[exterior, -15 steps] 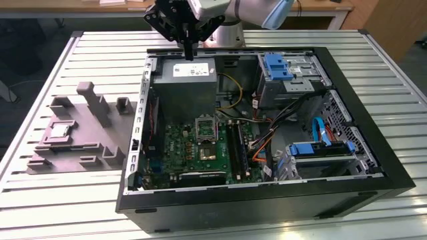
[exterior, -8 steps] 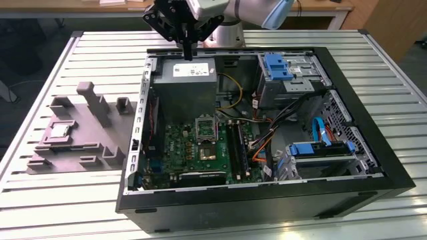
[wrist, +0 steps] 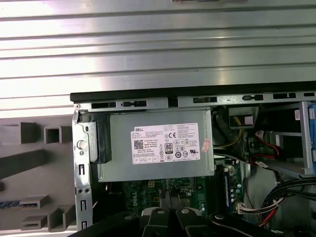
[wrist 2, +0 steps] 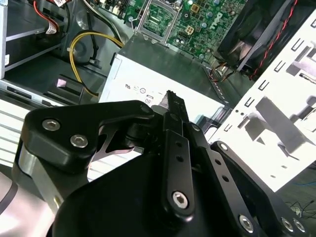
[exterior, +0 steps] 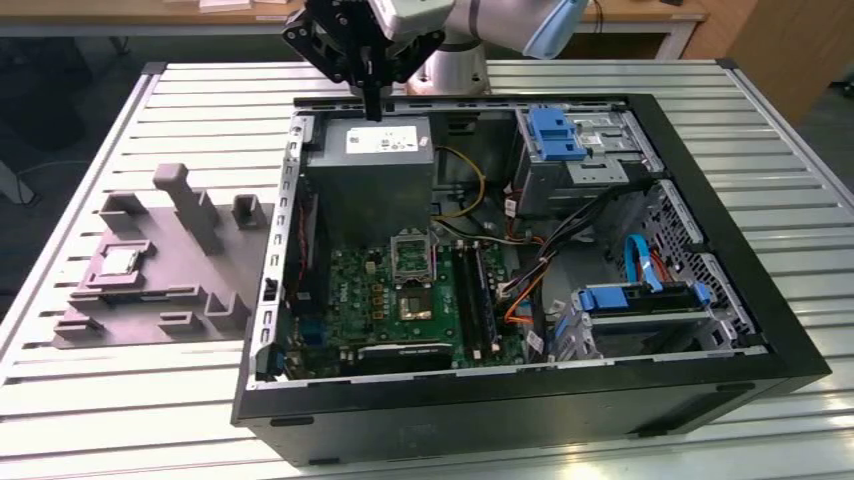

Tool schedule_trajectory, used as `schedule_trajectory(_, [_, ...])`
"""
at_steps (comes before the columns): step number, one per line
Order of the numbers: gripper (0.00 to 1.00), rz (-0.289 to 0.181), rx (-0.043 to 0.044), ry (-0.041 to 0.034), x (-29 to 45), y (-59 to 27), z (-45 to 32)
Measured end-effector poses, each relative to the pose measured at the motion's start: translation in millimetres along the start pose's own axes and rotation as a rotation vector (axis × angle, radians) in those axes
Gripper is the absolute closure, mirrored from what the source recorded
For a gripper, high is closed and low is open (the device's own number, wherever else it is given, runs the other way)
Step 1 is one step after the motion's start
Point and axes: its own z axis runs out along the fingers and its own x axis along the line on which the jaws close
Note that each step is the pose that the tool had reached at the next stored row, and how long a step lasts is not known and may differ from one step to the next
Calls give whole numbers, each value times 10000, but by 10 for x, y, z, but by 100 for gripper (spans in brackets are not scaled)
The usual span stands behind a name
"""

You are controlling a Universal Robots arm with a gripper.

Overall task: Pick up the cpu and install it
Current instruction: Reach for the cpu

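Exterior view: cpu (exterior: 120,262) rests in tray (exterior: 150,308), hand (exterior: 375,108) well apart over case (exterior: 534,412).

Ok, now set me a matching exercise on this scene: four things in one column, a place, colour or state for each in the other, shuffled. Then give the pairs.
Column one
1. cpu
2. gripper
3. grey box
4. motherboard

Column two
A. green, lying on the floor of the open case
B. shut and empty, hanging over the grey box
C. resting in the grey moulded tray, outside the case on the exterior view's left
D. carries a white label, inside the case

Pairs: 1-C, 2-B, 3-D, 4-A
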Motion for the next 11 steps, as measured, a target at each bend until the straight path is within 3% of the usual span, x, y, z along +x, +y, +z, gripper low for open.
schedule_trajectory(11, [89,0,0,0,40,-3,-1])
